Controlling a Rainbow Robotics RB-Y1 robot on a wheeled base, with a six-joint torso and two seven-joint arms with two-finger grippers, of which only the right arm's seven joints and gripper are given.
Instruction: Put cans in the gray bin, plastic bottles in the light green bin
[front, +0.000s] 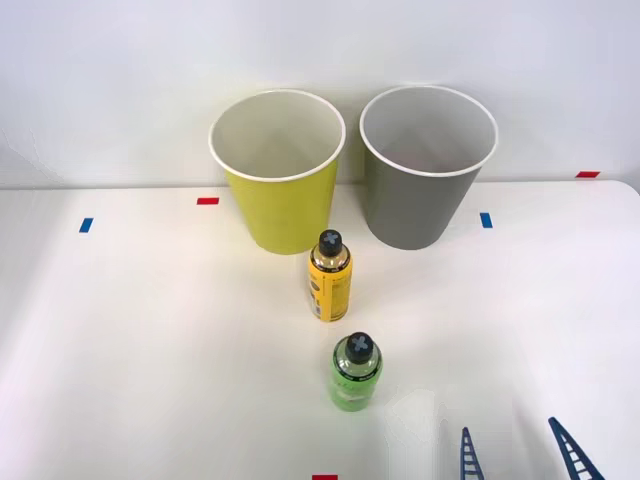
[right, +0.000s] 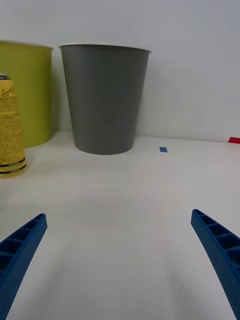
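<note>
The right end effector (front: 520, 452) hovers released and empty over the tabletop (front: 150, 340), near the green plastic bottle (front: 354, 373) standing before the light green bin (front: 278, 175) and gray bin (front: 425, 170).

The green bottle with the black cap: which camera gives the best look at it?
The front view. There the green bottle stands whole on the table, nearer than the yellow bottle. The right wrist view looks past it toward the gray bin.
</note>
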